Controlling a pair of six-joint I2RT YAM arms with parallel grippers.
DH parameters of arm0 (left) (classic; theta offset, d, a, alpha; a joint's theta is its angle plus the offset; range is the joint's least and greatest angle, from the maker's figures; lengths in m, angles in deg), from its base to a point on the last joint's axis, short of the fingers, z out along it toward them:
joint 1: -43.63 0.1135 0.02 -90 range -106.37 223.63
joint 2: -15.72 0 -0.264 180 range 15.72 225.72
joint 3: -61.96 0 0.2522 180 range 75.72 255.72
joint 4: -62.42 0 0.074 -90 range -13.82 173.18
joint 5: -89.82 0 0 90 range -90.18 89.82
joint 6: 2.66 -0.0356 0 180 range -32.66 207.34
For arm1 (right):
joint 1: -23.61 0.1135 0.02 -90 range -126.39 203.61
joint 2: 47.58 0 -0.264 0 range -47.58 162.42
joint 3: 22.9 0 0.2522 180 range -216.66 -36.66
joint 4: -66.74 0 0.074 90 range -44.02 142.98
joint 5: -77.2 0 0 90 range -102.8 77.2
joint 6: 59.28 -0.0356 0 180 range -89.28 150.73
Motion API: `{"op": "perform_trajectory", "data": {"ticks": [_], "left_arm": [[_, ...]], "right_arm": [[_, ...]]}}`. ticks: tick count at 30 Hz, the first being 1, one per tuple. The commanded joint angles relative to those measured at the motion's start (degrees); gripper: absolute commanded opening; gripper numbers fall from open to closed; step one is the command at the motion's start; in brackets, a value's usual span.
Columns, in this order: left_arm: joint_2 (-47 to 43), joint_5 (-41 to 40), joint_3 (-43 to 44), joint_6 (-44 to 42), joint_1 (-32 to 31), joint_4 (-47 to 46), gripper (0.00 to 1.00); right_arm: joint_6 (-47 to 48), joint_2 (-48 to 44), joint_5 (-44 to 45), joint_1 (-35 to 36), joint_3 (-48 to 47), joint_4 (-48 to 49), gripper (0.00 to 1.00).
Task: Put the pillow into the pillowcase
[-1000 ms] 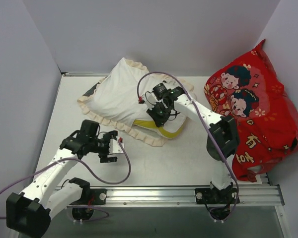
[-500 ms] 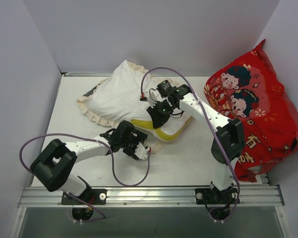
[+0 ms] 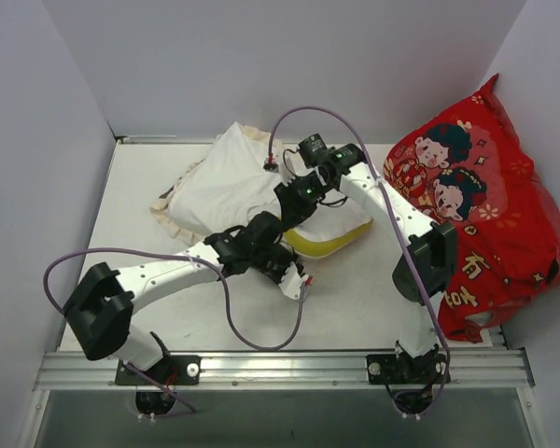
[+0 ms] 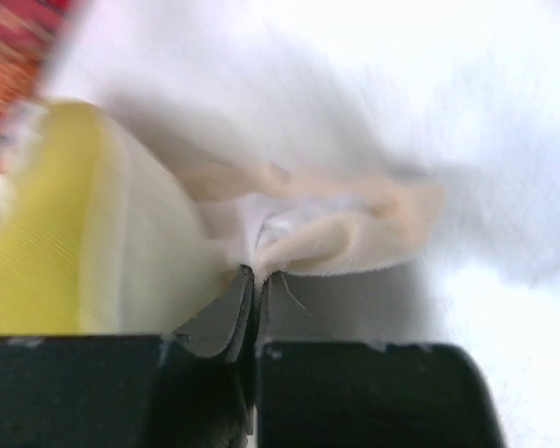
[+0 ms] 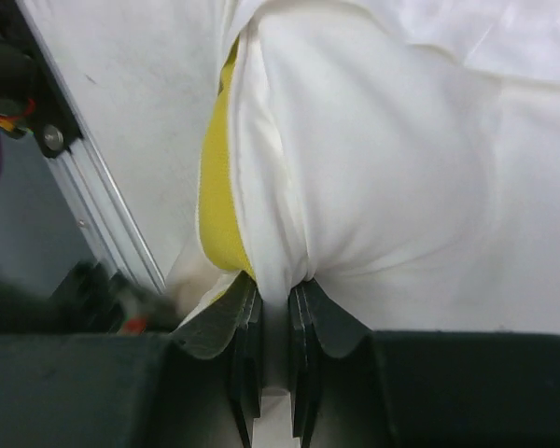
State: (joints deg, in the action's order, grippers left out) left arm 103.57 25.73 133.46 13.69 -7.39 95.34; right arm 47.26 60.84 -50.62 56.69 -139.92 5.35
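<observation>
White tabletop (image 3: 355,299) at frame centre bears the pillow (image 5: 373,177), likely soft and squashy; right gripper (image 5: 273,282) clamps a fold by its yellow edge (image 5: 219,187), left gripper (image 4: 259,276) pinches the pillowcase (image 4: 355,229) frill.

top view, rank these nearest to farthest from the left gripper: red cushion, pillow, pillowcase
1. pillowcase: nearest, its cream frill is pinched in the left gripper.
2. pillow: its yellow-edged end lies just to the right of that gripper.
3. red cushion: farthest, propped at the far right side of the table.
</observation>
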Motion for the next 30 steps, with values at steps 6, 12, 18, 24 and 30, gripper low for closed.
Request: {"op": "perform_trajectory", "data": {"ticks": [6,12,18,24,30], "left_arm": [[-14.8,15.1,-1.6,21.7,-9.1,0.9,0.0],[-25.8,9.0,-4.0,36.4,-8.6,1.7,0.39],[-36.2,-0.2,-0.8,50.9,-2.9,11.9,0.65],[-30.1,-4.6,3.0,61.1,12.1,17.8,0.66],[-12.2,-18.3,11.0,61.8,11.0,17.1,0.65]], "right_arm": [[-16.2,9.0,-8.6,4.2,13.7,15.8,0.0],[-21.2,6.5,-8.6,4.2,28.0,27.0,0.0],[-23.2,-3.5,-7.8,4.1,30.4,26.2,0.37],[-18.8,-19.5,-4.2,-1.0,33.9,17.9,0.57],[-22.8,-25.2,-6.9,-13.0,39.7,13.6,0.57]]}}
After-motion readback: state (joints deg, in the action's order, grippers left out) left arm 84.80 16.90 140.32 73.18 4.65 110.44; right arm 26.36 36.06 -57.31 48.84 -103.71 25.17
